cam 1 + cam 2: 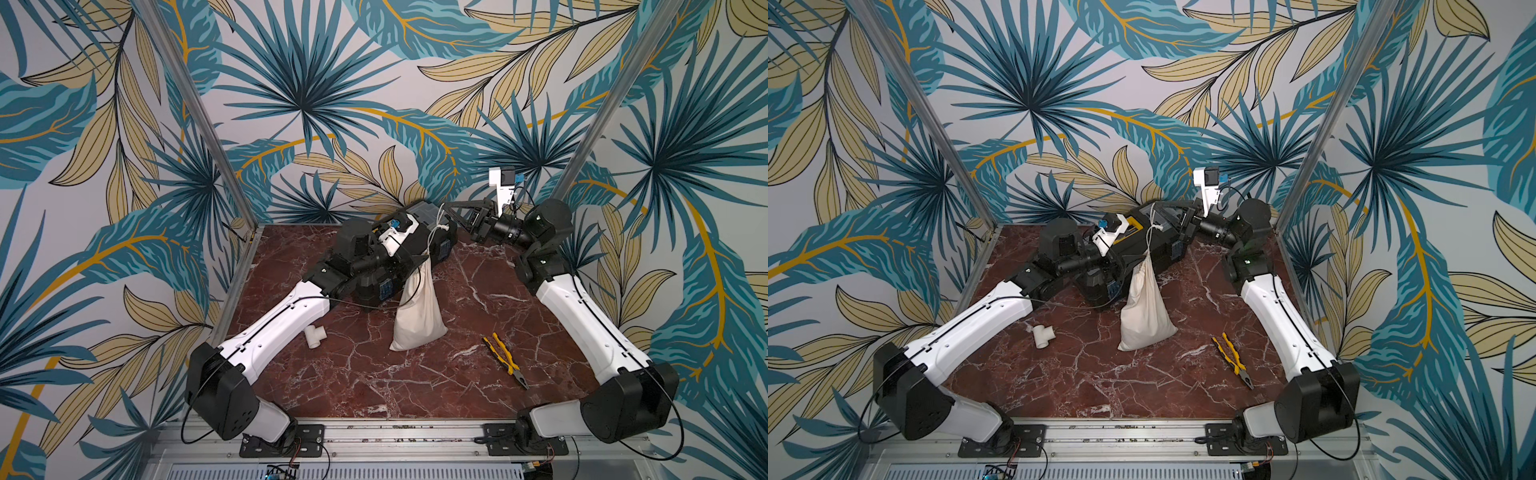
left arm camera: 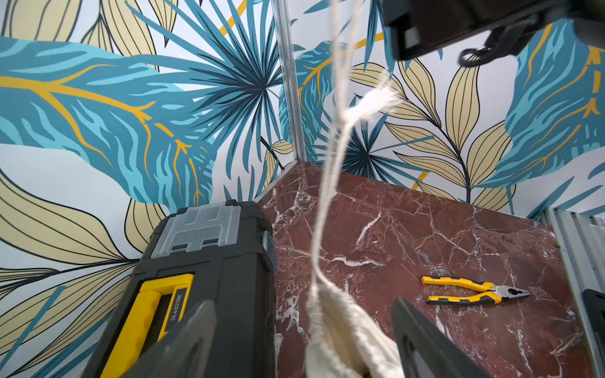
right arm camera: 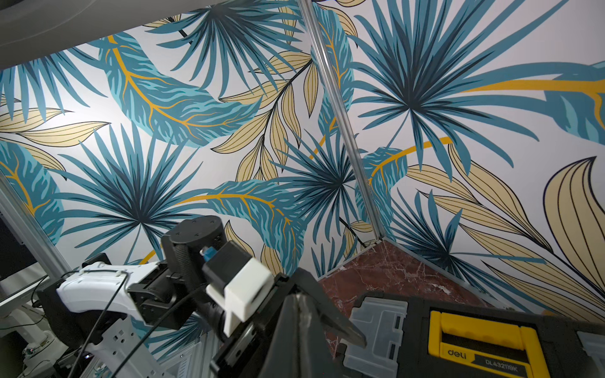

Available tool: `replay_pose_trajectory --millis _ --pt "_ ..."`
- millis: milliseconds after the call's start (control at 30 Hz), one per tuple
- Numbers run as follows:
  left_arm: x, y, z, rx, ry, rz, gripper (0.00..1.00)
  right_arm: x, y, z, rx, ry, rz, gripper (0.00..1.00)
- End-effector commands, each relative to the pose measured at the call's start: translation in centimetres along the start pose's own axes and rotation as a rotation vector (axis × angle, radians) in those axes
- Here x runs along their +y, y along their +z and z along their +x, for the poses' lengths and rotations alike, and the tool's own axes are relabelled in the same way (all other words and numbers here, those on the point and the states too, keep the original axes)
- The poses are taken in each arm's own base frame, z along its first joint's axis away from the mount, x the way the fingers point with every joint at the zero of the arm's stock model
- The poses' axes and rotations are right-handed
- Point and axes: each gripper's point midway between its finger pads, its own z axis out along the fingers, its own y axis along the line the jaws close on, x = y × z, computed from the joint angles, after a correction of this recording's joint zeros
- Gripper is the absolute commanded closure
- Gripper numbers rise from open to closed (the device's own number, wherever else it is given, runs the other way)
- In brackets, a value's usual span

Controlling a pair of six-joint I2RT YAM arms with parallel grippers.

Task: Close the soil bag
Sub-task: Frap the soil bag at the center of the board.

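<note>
The soil bag (image 1: 417, 309) (image 1: 1144, 311) is a cream cloth sack. Its base rests on the marble table and its gathered neck is pulled up and back. A thin white cord (image 2: 327, 183) with a frayed knot runs taut from the mouth to my right gripper (image 1: 448, 209) (image 1: 1160, 206) (image 3: 296, 297), which is shut on the cord above the toolbox. My left gripper (image 2: 303, 302) (image 1: 413, 257) is open, with one finger on each side of the bag's puckered mouth (image 2: 327, 314), touching nothing.
A black toolbox (image 2: 203, 261) (image 3: 491, 340) with a yellow handle lies at the back, right behind the bag's neck. Yellow-handled pliers (image 1: 505, 359) (image 2: 474, 289) lie front right. A white pipe tee (image 1: 314, 336) sits by the left arm. Walls stand close around.
</note>
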Motion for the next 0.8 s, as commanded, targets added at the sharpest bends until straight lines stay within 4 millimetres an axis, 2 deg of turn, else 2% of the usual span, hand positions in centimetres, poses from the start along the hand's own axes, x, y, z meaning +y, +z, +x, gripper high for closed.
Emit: replay_pose_trajectory --millis 0,167,267,400,567,767 --pt "-1.7 0.8 -2.0 -0.033 0.065 0.173 0.12 1.1 -0.5 -0.3 0.009 -0.025 -0.009 1.0" --pt "-2.7 2.0 -2.3 -0.028 0.073 0.289 0.12 1.0 -0.4 -0.6 0.013 -0.026 -0.005 1.0" --pt "-3.1 1.8 -2.3 -0.026 0.092 0.312 0.12 0.9 -0.4 -0.5 0.02 -0.034 0.009 1.0" --pt "-3.0 1.4 -0.8 0.02 0.094 0.318 0.12 0.8 -0.4 -0.5 0.026 -0.032 0.016 1.0" --pt "-2.7 1.6 -0.8 0.009 0.078 0.345 0.12 0.8 -0.3 -0.7 0.028 -0.031 0.014 1.0" --pt "-2.3 3.0 -2.1 -0.028 0.048 0.372 0.24 1.3 -0.3 -1.6 0.015 -0.032 0.007 1.0"
